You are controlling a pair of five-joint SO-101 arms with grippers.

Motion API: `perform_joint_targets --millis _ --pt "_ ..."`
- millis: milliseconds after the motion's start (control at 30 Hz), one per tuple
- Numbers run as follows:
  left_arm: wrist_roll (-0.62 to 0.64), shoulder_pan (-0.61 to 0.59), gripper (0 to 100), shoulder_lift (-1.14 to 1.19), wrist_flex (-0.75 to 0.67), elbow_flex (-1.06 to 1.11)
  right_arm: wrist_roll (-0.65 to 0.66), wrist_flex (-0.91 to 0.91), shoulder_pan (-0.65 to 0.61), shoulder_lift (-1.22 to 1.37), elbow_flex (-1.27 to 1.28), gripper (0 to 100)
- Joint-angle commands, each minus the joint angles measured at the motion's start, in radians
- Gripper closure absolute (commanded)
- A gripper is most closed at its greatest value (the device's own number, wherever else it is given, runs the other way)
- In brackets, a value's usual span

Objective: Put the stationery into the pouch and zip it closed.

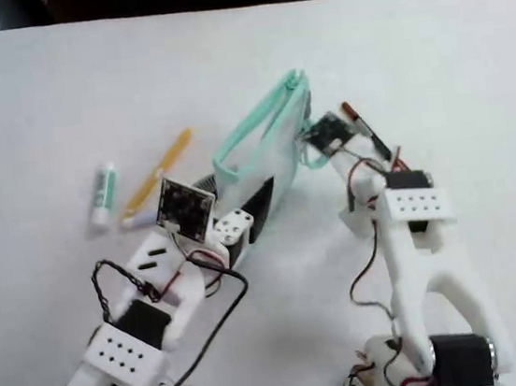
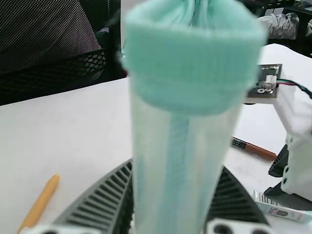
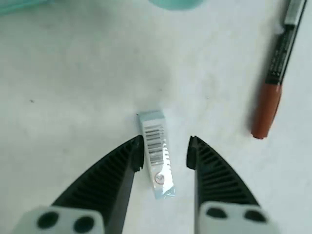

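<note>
Four pieces of stationery are out on the table (image 1: 58, 95) and nothing that I can make out is inside the pouch (image 1: 272, 154), so I judge we're early: no loading done, and the zip is open all the way along. My left gripper (image 1: 249, 213) is clamped on the near end of the pouch, propping it up with the teal mouth gaping toward the far side. My right gripper (image 3: 165, 146) sits just beside the pouch's other flank, jaws parted and straddling the small barcoded packet (image 3: 157, 153). One pad is about touching the wrapper, the other is apart from it, and nothing is held yet. That looks like the first pick. The brown marker (image 3: 272, 83) lies near the packet, a little farther out from the pouch, and is clear of the jaws. The yellow pen (image 1: 157, 177) and the white-and-green glue stick (image 1: 103, 195) lie on the opposite side of the pouch, beside the left arm; the pen is near the pouch and the glue stick sits beyond it. Room-wise, there's plenty of bare white table beyond the pouch, and the table's far edge is well apart from it. The tight spot is around the pouch itself, with both wrists and their loose wires crowding it. I'd expect the right arm to have to lift over the mouth to reach the pen side.
</note>
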Motion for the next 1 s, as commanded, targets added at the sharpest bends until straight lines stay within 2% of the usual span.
perform_joint_targets --millis 0,100,467,700,967 --pt "0.003 -0.035 81 -0.012 -0.015 -0.009 0.037 0.007 0.041 0.071 -0.075 83.6" --pt "0.003 -0.036 81 -0.012 -0.017 -0.009 0.097 0.007 0.019 0.137 -0.089 83.6" --pt "0.003 -0.035 81 -0.012 -0.017 -0.009 0.098 -0.004 -0.053 0.171 -0.095 83.7" --pt "0.003 -0.033 81 -0.012 -0.017 -0.009 0.098 0.021 -0.056 0.142 -0.104 83.7" --pt "0.003 -0.031 81 -0.012 -0.017 -0.009 0.104 -0.039 -0.038 0.260 -0.112 85.5"
